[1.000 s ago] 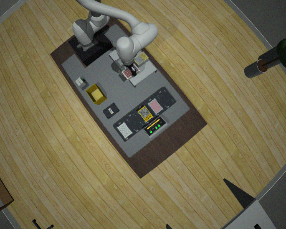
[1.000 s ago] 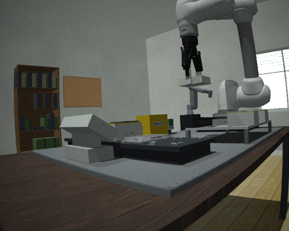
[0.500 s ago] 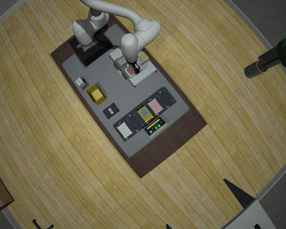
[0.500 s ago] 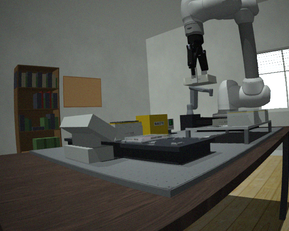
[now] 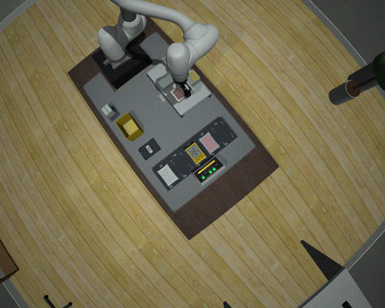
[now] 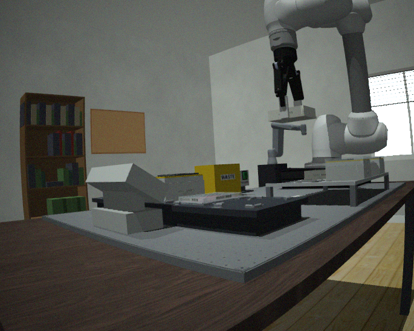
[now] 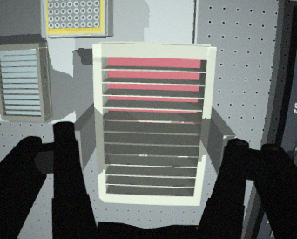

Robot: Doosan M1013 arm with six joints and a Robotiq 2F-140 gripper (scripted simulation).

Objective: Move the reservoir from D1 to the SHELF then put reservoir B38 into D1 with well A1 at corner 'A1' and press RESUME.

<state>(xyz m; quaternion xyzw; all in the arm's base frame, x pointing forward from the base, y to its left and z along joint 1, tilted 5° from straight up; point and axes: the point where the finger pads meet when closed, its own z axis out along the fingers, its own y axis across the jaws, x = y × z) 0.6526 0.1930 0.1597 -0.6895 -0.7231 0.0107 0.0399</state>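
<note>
My gripper (image 5: pixel 185 91) (image 6: pixel 291 101) (image 7: pixel 151 120) is shut on the reservoir R33 (image 5: pixel 177 94) (image 6: pixel 303 113) (image 7: pixel 148 163), across its long sides. R33 is cream-rimmed and open, with pink liquid showing in several troughs. It hangs roughly level, high above the shelf SHELF (image 5: pixel 192 105) (image 6: pixel 328 185). The reservoir B38 (image 5: pixel 166 81) (image 7: pixel 21 83), with pale blue troughs, stands on the shelf on its arm-base side. Deck position D1 (image 5: pixel 225 130) is empty. The RESUME key's post (image 5: pixel 108 111) is across from the shelf; the key itself is too small to make out.
A yellow tip rack (image 5: pixel 193 76) (image 7: pixel 74 17) stands on the shelf. The deck holds a pink plate (image 5: pixel 209 142), a tip rack (image 5: pixel 195 152) and a white plate (image 5: pixel 167 174). The handler panel (image 5: pixel 206 167), waste bin (image 5: pixel 129 127) (image 6: pixel 214 177) and nest RG (image 5: pixel 143 150) stand nearby.
</note>
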